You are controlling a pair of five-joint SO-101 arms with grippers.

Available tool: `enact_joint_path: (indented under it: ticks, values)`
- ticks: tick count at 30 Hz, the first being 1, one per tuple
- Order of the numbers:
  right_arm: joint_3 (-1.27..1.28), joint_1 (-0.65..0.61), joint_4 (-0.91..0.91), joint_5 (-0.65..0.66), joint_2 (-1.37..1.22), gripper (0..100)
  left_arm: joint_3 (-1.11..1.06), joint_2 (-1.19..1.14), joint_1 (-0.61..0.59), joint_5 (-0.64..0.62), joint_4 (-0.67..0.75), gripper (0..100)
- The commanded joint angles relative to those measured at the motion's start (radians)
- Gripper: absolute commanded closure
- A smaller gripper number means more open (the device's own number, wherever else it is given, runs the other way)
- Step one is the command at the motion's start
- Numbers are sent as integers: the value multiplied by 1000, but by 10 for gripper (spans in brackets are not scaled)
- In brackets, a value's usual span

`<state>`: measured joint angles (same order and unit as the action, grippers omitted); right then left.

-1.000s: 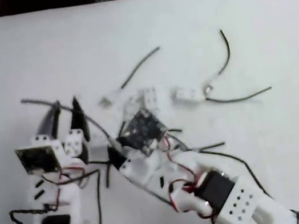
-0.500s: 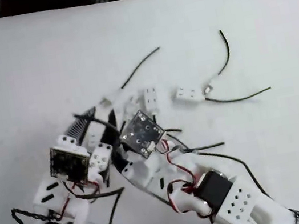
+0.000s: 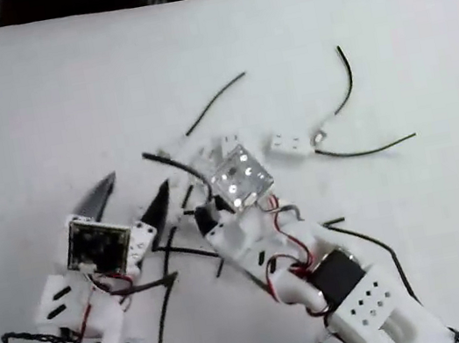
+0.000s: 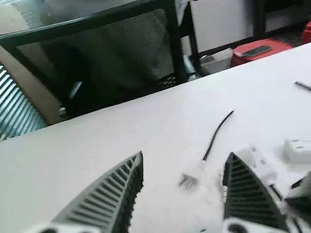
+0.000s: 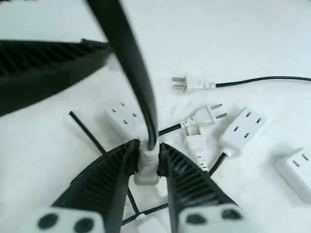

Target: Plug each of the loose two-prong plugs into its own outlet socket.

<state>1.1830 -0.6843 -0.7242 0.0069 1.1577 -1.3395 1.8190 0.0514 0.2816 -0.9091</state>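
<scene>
Right gripper [image 5: 146,147]: clenched, its two dark fingers pinching a white held plug [image 5: 145,169] from both sides. The arm is reaching in from 5 o'clock toward the table's middle.
Held cord [image 5: 127,53]: black, running up out of the held plug and, seen from above, arching away toward 10 o'clock.
Left gripper [image 3: 140,180]: released, its ribbed fingers [image 4: 114,191] standing wide apart. It is sitting at 8 o'clock of the table's middle, pointing toward 1 o'clock.
Loose plug [image 4: 188,180]: white with two prongs, lying flat on the table [image 3: 39,98] just ahead of the left gripper's gap, touching neither finger. Its thin black cord [image 4: 216,133] is trailing away from the gripper.
Second loose plug [image 5: 210,114]: lying on its side with prongs bare, just beside a white socket block [image 5: 243,128].
Centre socket [image 3: 231,144]: lying at 12 o'clock of the right arm's wrist, slots facing up.
Far socket [image 3: 289,143]: lying near the centre socket, at its 3 o'clock. A corded plug [image 3: 319,136] is sitting at the far socket's 3 o'clock end; whether it is seated cannot be told.
</scene>
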Motion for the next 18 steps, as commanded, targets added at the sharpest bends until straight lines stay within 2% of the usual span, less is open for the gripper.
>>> enact_joint_path:
  ticks: [1, 9, 18]
  values:
    - [21, 61, 90, -2, 12, 981, 31, -45, -77, 155, -28, 721]
    - [44, 70, 119, -2, 10, 980, 74, -423, -93, 358, 48, 718]
    - [46, 70, 113, -2, 10, 978, 327, -881, -93, 833, -11, 679]
